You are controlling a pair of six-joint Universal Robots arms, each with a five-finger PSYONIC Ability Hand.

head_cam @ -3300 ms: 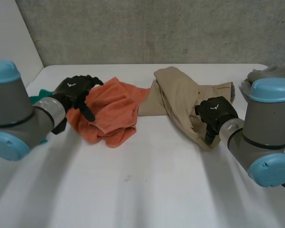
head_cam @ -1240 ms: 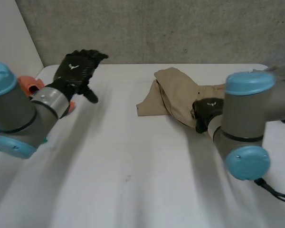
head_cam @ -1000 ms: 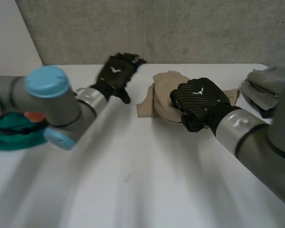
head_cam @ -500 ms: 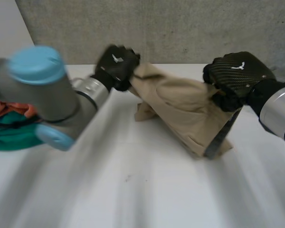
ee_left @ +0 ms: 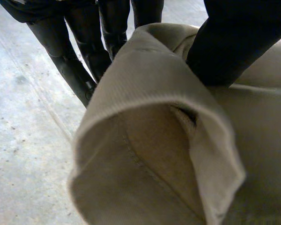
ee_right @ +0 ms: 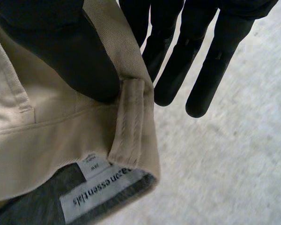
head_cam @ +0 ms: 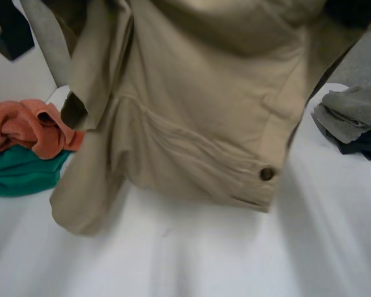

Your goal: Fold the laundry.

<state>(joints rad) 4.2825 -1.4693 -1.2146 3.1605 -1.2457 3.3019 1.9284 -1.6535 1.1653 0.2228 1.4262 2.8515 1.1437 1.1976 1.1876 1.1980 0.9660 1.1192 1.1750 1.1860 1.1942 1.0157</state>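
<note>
Left hand (ee_left: 234, 42) pinches a rolled edge of the tan trousers (head_cam: 198, 124), with the thumb on one face of the cloth and the straight fingers (ee_left: 84, 51) on the other. On the bench (head_cam: 204, 260) at the far left lies a crumpled orange cloth (head_cam: 25, 127), resting on top of a green cloth (head_cam: 18, 173). The trousers are lifted off the bench and spread wide from left to right. They hang downward, and the lowest end droops at the near left, close over the bench; whether it touches cannot be told. A pocket with a dark button (head_cam: 267, 174) sits low on the right part. Right hand (ee_right: 61, 51) clamps the waistband beside a belt loop (ee_right: 131, 122), thumb on the cloth and straight fingers (ee_right: 178, 61) behind it, with a label (ee_right: 103, 187) just below. At the far right of the bench a folded grey cloth (head_cam: 352, 114) lies on a dark cloth (head_cam: 365, 145).
</note>
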